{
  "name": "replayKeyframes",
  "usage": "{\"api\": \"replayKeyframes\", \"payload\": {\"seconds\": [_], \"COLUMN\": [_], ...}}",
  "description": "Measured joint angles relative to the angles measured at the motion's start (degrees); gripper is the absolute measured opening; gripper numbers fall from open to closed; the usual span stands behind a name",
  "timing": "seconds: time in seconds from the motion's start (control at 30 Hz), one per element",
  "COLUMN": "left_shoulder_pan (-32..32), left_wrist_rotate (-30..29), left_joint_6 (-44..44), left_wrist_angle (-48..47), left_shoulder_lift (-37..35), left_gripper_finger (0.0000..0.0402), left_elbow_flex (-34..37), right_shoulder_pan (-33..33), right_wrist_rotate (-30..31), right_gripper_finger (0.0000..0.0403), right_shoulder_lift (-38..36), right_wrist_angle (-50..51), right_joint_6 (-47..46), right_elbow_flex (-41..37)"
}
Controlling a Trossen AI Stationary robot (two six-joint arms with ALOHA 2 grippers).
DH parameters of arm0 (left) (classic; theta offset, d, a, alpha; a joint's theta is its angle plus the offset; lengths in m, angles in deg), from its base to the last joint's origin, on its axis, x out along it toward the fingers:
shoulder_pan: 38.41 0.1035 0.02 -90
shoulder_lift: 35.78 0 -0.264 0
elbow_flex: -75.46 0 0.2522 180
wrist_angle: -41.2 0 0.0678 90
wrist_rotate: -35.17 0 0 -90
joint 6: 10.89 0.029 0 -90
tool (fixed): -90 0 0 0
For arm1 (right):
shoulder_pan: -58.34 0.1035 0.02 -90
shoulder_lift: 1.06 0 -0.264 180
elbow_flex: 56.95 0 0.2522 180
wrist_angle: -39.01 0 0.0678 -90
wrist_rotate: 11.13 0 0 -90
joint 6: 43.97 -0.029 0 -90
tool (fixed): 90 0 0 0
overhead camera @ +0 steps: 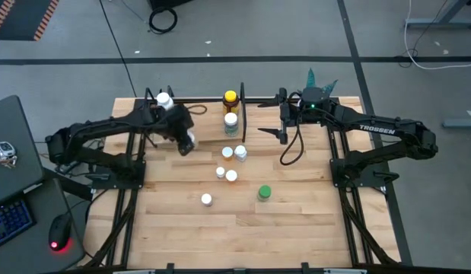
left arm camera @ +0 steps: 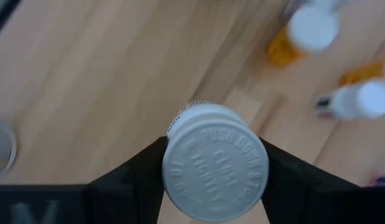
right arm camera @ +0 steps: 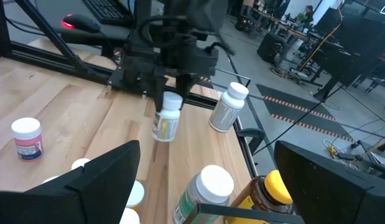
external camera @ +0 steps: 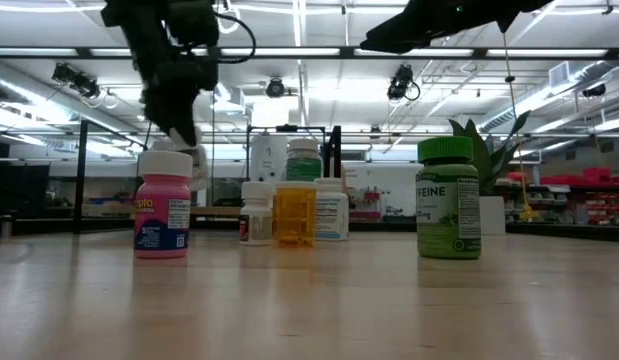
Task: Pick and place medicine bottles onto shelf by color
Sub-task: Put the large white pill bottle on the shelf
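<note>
Left end effector [overhead camera: 186, 141]: clenched on a white bottle [left arm camera: 214, 160] (white cap, "PUSH DOWN" lettering), one finger [left arm camera: 133, 177] at each side of the cap. Bottle carried above the desk [overhead camera: 296, 221], clear of the surface, beside the shelf [overhead camera: 208, 129] at the far edge. One white bottle [overhead camera: 163, 100] at the shelf's far left corner; amber bottle with yellow cap [overhead camera: 230, 99] and a white-capped bottle [overhead camera: 230, 122] near the shelf's black upright. Loose bottles grouped mid-desk: pink-labelled bottle [external camera: 163, 215], green bottle [external camera: 449, 198], several small white-capped ones. Near half of the desk open. Right end effector [overhead camera: 282, 122]: released, fingers wide apart, above the shelf's right end, holding nothing.
</note>
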Motion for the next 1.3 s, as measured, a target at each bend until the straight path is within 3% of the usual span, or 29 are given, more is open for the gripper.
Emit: {"api": "replayKeyframes", "payload": {"seconds": [0.6, 1.1, 1.3], "left_shoulder_pan": [3.2, 5.2, 6.2], "left_wrist_rotate": [0.7, 3.3, -1.6], "left_joint_6": [17.2, 20.4, 23.8], "left_wrist_angle": [-1.1, -0.4, 3.6], "left_shoulder_lift": [25.2, 27.9, 27.9], "left_gripper_finger": [0.0212, 0.0217, 0.0215], "left_elbow_flex": [-22.3, -23.4, -23.3], "right_shoulder_pan": [0.0, 0.0, 0.0], "right_wrist_rotate": [0.0, 0.0, 0.0], "right_gripper_finger": [0.0379, 0.0379, 0.0379], "right_shoulder_lift": [0.0, 0.0, 0.0], "right_wrist_angle": [0.7, 2.0, 1.9], "right_joint_6": [0.5, 0.5, 0.5], "right_elbow_flex": [0.0, 0.0, 0.0]}}
